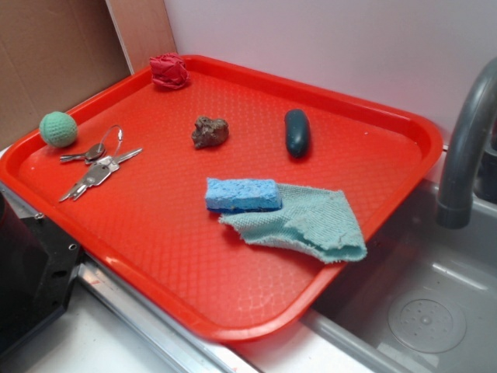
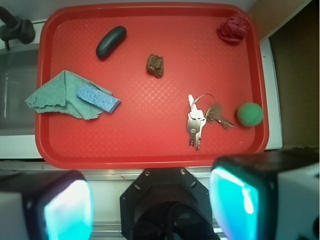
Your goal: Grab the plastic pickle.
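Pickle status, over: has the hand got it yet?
Hand open, empty, high above tray. Pickle lying untouched, alone near the tray's far edge. Nothing blocking it.

Teal-green plastic pickle (image 1: 297,132) (lying flat)

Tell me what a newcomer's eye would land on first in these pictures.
The bright red tray fills both views, set beside a grey sink. On it, the dark plastic pickle lies alone near the far edge, with the brown rock-like chunk close by. In the wrist view the gripper hangs open above the tray's near edge, its fingers large in the foreground.
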`<state>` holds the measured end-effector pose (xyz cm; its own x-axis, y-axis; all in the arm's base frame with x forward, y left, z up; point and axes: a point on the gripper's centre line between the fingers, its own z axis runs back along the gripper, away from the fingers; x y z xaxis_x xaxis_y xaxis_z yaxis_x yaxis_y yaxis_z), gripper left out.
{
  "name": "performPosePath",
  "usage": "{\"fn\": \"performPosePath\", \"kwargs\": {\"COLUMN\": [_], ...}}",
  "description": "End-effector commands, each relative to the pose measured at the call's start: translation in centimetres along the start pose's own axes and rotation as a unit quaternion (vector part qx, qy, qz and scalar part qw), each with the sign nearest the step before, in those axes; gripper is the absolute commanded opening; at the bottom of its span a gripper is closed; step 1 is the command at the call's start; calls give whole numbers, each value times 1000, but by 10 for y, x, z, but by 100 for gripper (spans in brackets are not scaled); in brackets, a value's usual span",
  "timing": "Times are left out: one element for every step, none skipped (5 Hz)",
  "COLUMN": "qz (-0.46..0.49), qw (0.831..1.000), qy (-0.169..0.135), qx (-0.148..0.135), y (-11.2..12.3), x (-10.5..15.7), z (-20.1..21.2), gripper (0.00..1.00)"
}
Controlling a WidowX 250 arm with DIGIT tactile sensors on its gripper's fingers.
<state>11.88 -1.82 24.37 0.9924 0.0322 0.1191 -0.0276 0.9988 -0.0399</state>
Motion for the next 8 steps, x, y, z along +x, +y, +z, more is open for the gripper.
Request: {"fn": "performPosePath", "kwargs": {"qz": [0, 118, 243, 361, 361, 361, 349, 344], "qw": [1000, 990, 966, 927, 927, 927, 931, 933], "qy": [0, -46, -76, -77, -77, -77, -99, -93], "qx": [0, 57, 47, 62, 62, 62, 34, 43], "y": [0, -17, -18, -7, -7, -7, -17, -39], "x": [0, 44, 98, 131, 131, 131, 143, 158], "z": [0, -48, -65, -86, -86, -86, -129, -155], "gripper": [100, 100, 100, 100, 100, 100, 100, 100]}}
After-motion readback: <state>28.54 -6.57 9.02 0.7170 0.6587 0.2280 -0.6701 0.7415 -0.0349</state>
